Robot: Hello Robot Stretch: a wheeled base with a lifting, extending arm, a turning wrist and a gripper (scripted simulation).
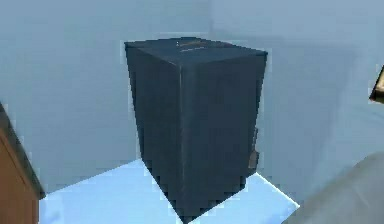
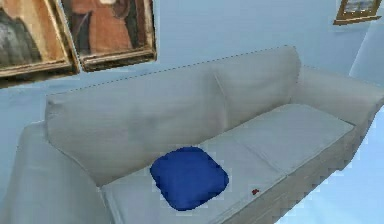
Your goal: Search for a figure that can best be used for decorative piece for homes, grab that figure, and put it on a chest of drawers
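Forward view: tall dark cabinet (image 1: pixel 195 125), centre. Arm side view: pale sofa (image 2: pixel 150 115); blue cushion (image 2: pixel 189 177) on seat, 6 o'clock; framed paintings (image 2: pixel 110 30), 11 o'clock. State of gripper, place of figure: cannot tell.

No lettering, number or sign can be read. The dark box (image 1: pixel 195 120) has a small grey patch (image 1: pixel 252 158) low on one side, too small to make out. The framed pictures (image 2: pixel 110 30) on the wall carry no legible writing.
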